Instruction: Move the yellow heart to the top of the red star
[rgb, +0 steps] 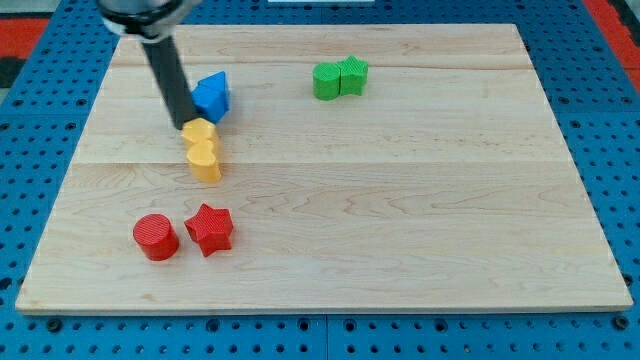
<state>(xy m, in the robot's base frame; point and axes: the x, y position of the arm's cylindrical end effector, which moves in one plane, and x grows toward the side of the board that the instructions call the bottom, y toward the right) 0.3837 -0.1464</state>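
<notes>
The yellow heart lies left of the board's middle, touching a second yellow block just above it. The red star lies near the view's bottom left, well below the yellow heart. My tip is at the upper left edge of the upper yellow block, touching or nearly touching it, and just left of the blue block. The rod slants up to the view's top left.
A red cylinder sits just left of the red star. Two green blocks sit side by side near the view's top middle. The wooden board lies on a blue pegboard surface.
</notes>
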